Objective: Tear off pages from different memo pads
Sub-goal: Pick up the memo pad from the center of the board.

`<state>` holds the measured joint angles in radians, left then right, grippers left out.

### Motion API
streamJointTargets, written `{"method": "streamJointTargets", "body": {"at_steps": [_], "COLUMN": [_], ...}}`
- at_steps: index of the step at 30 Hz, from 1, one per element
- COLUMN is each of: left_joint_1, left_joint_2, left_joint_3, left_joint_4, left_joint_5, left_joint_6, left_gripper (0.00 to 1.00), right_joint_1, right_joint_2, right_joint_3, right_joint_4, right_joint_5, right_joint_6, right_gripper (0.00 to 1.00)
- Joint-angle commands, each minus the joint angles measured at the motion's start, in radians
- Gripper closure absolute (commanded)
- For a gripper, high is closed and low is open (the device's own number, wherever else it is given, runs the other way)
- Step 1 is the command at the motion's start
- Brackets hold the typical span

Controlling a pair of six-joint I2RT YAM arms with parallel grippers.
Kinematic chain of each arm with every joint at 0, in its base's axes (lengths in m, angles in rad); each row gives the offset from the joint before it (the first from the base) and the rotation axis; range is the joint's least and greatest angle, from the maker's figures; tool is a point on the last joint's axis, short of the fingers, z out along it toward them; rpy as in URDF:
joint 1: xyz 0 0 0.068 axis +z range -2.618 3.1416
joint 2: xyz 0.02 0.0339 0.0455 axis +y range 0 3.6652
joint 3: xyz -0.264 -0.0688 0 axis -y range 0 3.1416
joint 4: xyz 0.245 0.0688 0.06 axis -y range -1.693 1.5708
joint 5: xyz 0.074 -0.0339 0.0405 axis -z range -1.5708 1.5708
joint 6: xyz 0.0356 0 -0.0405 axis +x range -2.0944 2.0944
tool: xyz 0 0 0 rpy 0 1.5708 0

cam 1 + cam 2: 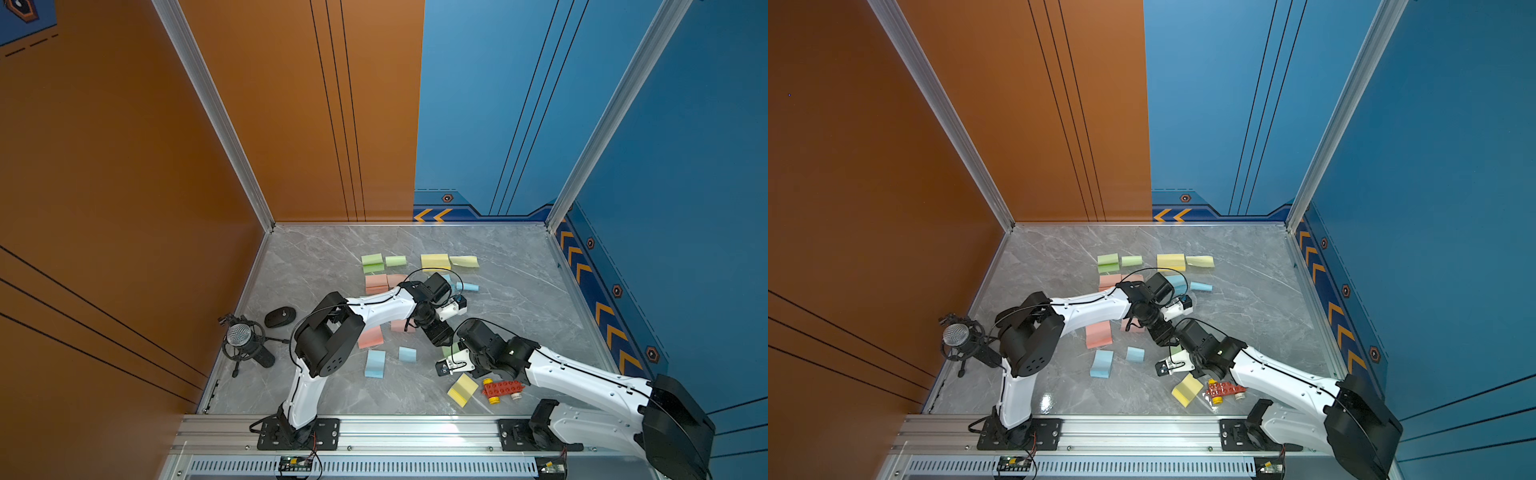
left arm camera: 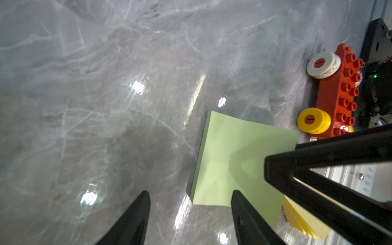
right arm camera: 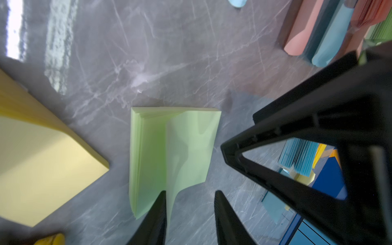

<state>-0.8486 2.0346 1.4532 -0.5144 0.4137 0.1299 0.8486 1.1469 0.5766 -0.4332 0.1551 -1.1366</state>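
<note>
Two unclenched claws flank the green pad: the right claw straddles the free edge of its lifted top page; the left claw hangs opposite.

Grey marble-patterned tabletop carries pastel paper memo pads at frame centre, red brick toy car lower right, black microphone left.

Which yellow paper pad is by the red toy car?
The front yellow pad, right beside the red toy car. The back yellow pad lies far off.
</note>
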Motion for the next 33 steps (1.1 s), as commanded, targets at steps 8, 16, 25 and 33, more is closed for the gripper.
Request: {"method": "streamJointTargets", "body": {"at_steps": [8, 16, 25, 33], "left_joint_1": [0.014, 0.016, 0.018, 0.052], "left_joint_2": [-0.029, -0.029, -0.068, -0.274], "left_joint_3": [-0.018, -0.020, -0.021, -0.073], "left_joint_4": [-0.020, -0.021, -0.020, -0.008], "left_joint_5": [0.034, 0.040, 0.000, -0.087], "left_joint_6": [-0.009, -0.007, -0.034, -0.096], "left_gripper": [0.36, 0.36, 0.36, 0.36], "right_joint_1": [0.039, 0.040, -0.001, -0.190], "right_joint_2": [0.098, 0.129, 0.088, -0.109], "right_joint_3": [0.013, 0.036, 0.125, 0.173], "right_joint_4": [0.030, 0.039, -0.165, -0.248], "right_joint_5": [0.021, 0.030, -0.062, -0.179], "right_joint_6": [0.055, 0.060, -0.004, 0.014], "right_gripper": [0.67, 0.83, 1.00, 1.00]}}
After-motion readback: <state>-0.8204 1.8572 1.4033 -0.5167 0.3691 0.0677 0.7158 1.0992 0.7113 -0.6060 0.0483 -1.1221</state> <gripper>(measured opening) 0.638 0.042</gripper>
